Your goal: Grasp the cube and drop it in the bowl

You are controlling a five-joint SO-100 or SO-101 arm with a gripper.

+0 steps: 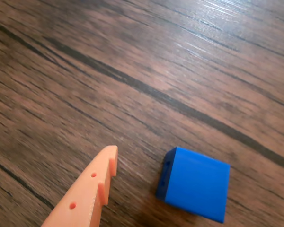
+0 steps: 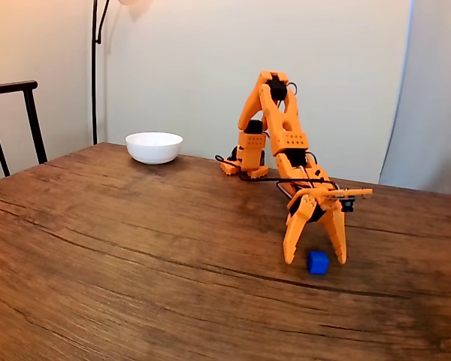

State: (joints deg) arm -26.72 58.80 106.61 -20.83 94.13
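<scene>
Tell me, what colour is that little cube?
Bright blue; the cube shows best in the wrist view.

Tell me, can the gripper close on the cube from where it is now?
Not yet. In the fixed view the gripper is open, its fingers above the table and not yet around the cube. The wrist view shows the cube beside one finger with bare wood between them and nothing in the way.

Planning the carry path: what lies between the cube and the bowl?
In the fixed view, only bare wooden table runs from the blue cube back to the white bowl; the arm's base stands right of that line.
</scene>
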